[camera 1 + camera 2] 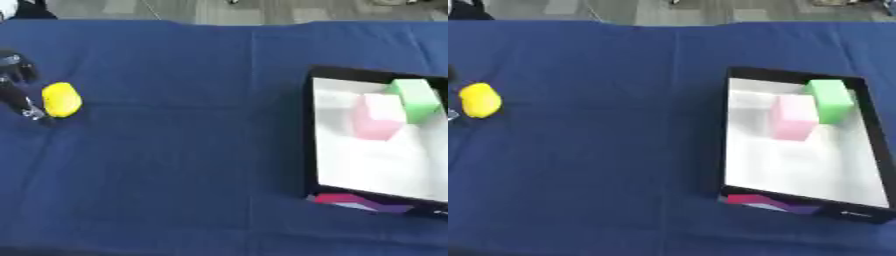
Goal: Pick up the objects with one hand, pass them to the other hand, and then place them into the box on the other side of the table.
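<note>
Covering nearly the whole frame, blue tablecloth (175, 165), a crease running 12 to 6 near centre.

Box (796, 165) at 3 o'clock: black rim, white floor. Inside, toward 1 o'clock of the box, a pink block (793, 117) and a green block (829, 100), touching or nearly so. Something magenta and purple shows at the box's near outer wall; cannot make it out.

Left hand (19, 87) at 9 o'clock, at the frame edge, black with silver tips. Fingers sit against the left side of the yellow object; whether they are curled round it or merely beside it, cannot tell. Right hand shows in no view.

Yellow object (61, 99): rounded, at 9 o'clock, well apart from the box, apparently resting on the cloth.

Risks, as judged: the object looks smooth and rounded, so an off-centre pinch could squirt it sideways or roll it off the near edge at 9. The handover happens over open cloth; a release before the receiving hand closes drops it short of the box.

View difference: left eye view shows the hand; right eye view has it almost wholly cropped, but shows the box's full right rim.
</note>
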